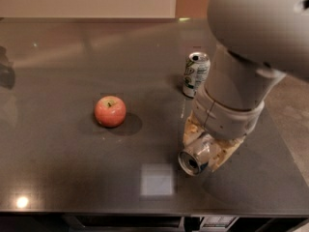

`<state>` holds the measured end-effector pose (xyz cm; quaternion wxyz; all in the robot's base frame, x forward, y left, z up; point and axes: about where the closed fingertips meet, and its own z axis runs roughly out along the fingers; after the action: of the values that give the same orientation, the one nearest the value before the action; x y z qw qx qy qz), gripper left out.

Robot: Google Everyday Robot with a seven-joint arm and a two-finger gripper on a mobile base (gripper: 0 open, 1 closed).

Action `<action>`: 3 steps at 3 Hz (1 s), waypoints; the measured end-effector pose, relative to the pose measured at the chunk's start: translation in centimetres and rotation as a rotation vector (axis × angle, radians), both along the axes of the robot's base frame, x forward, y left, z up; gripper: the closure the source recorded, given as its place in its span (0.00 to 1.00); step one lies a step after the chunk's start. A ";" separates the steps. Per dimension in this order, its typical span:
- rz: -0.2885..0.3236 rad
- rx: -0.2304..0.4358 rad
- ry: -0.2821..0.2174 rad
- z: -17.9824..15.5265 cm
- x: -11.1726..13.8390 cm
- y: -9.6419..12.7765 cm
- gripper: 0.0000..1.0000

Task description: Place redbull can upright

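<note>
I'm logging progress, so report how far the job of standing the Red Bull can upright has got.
Done: the gripper has the slim metal redbull can clamped, low over the dark table near the front edge. In hand: the can is tipped, its end facing the camera, not upright. Left: turn it upright, set it down, release. The white-and-green soda can stands behind it.

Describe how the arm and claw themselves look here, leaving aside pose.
The arm is a smooth, light-grey shell with one small dark hole. Its wrist is a round grey sleeve of stacked rings split by dark seams. The claw, low over the table's front right around the redbull can, has stubby cream-tan fingers. No cables or markings show.
</note>
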<state>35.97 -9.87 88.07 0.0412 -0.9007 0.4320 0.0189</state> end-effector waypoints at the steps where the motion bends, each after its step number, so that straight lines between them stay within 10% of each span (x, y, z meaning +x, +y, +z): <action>1: -0.099 0.164 0.092 3.2 1.1 1.4 1.00; 3: -0.349 0.551 0.313 6.3 3.7 2.2 1.00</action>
<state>39.65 -7.64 94.40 0.2184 -0.7546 0.5592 0.2649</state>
